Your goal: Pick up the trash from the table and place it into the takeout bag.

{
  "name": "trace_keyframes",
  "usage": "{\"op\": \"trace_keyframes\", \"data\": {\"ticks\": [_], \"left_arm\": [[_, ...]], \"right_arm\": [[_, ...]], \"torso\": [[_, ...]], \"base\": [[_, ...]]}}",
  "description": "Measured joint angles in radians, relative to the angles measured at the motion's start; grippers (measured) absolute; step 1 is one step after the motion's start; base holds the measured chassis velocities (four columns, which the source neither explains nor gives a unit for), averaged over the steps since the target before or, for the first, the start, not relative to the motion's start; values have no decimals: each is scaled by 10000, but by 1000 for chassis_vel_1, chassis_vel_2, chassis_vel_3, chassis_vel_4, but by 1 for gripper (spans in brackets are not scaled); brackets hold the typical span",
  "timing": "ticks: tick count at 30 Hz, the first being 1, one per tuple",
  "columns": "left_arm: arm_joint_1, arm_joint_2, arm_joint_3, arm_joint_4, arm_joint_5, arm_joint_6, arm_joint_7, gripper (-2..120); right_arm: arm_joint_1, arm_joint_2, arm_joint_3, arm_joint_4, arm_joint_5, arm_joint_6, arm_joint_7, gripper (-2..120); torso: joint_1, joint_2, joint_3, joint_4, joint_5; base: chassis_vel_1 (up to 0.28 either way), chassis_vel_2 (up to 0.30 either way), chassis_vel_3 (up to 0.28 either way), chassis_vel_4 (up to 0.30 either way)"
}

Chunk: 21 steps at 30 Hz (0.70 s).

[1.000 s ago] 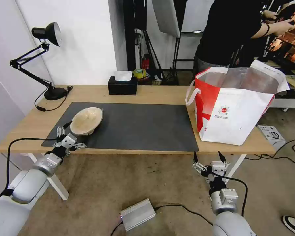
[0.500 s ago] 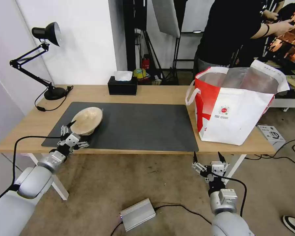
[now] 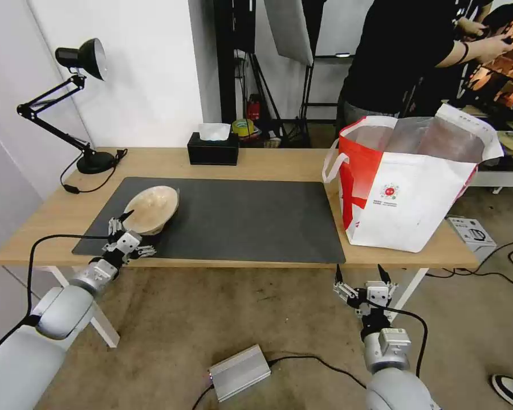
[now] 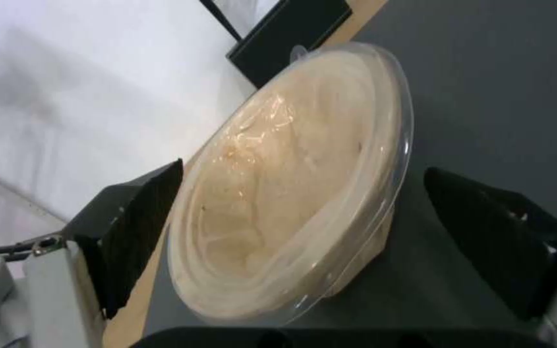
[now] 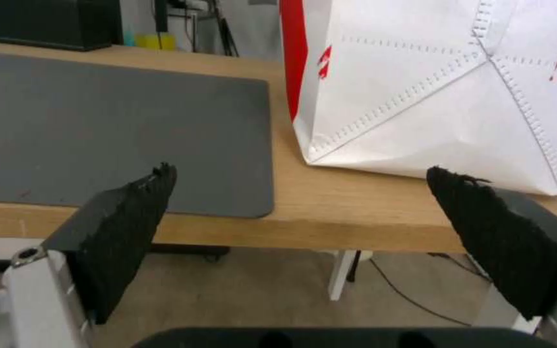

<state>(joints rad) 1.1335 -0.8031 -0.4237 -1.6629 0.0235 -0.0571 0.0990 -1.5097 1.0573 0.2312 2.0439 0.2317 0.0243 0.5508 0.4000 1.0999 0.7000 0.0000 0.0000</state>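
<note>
Long light-wood table with dark grey mat, beige paper-pulp bowl tilted at mat's left end between spread fingers of left end effector, white-and-red foil-lined takeout bag at right end, right end effector open below table edge.

The table is long, with a light wood top and white legs. A big dark grey mat lies flat on it. A beige bowl sits tilted on the mat, between the wide-apart jaws of the left gripper. A black tissue box and a black desk lamp stand far beyond those jaws. The white-and-red takeout bag stands just beyond the right gripper's spread jaws.
</note>
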Motion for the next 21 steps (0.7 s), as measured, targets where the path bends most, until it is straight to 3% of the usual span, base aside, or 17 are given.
{"op": "trace_keyframes", "data": {"ticks": [18,21], "left_arm": [[-396,2,343,444,218,-122,8,100],[-462,8,376,475,226,-133,8,88]], "right_arm": [[-43,173,-46,-86,-167,35,0,99],[-42,194,-54,-95,-186,38,0,99]], "torso": [[0,0,0,0,0],[-1,1,0,0,0]], "base": [[0,0,0,0],[0,0,0,0]]}}
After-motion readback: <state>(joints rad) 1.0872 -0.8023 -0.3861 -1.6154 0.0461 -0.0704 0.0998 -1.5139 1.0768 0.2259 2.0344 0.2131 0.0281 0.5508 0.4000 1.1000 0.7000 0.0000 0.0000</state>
